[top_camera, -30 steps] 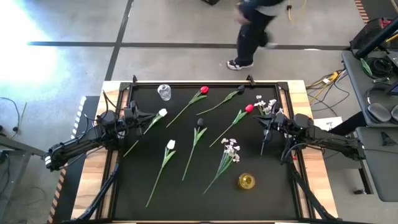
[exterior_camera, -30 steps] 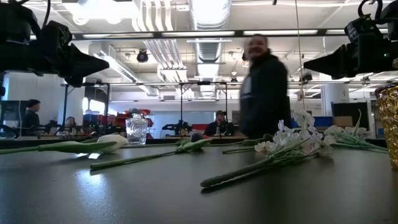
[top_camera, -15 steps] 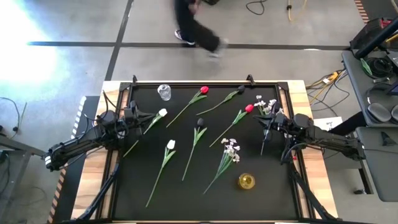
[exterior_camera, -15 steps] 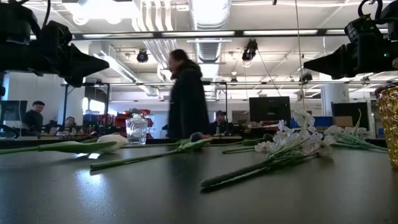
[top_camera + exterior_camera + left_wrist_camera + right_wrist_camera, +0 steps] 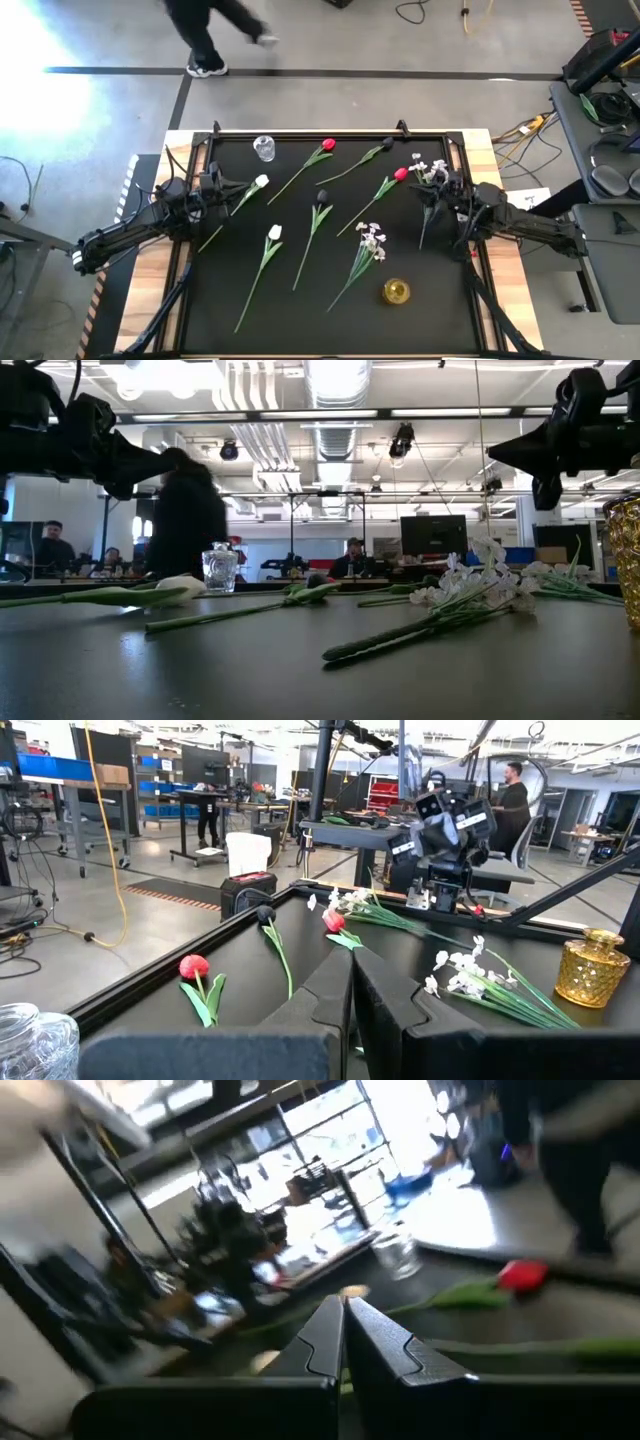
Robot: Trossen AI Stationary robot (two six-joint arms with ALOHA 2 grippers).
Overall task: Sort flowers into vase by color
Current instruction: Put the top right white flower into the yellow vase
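- The left hand (image 5: 226, 184) is hovering over the left side of the black tabletop (image 5: 300, 300), its fingers pressed together and holding nothing.
- The right hand (image 5: 432, 192) is hovering over the right side, fingers likewise pressed together and empty.
- The flowers are all lying flat on the tabletop between the two hands.
- A white tulip (image 5: 261, 182) is lying just beside the left hand, its stem running under it; a second white tulip (image 5: 274, 232) is lying a little nearer the front edge.
- A red tulip (image 5: 401, 174) and a spray of small white blossoms (image 5: 430, 167) are lying close by the right hand.
- Another red tulip (image 5: 328, 145), two dark tulips (image 5: 322, 196) and a second white spray (image 5: 372, 238) are lying in the middle.
- A clear glass vase (image 5: 264, 148) is standing beyond the left hand; an amber glass vase (image 5: 397, 291) is standing in front of the right hand.
- A person (image 5: 205, 25) is walking past on the floor behind.
- No readable writing or labels are showing.
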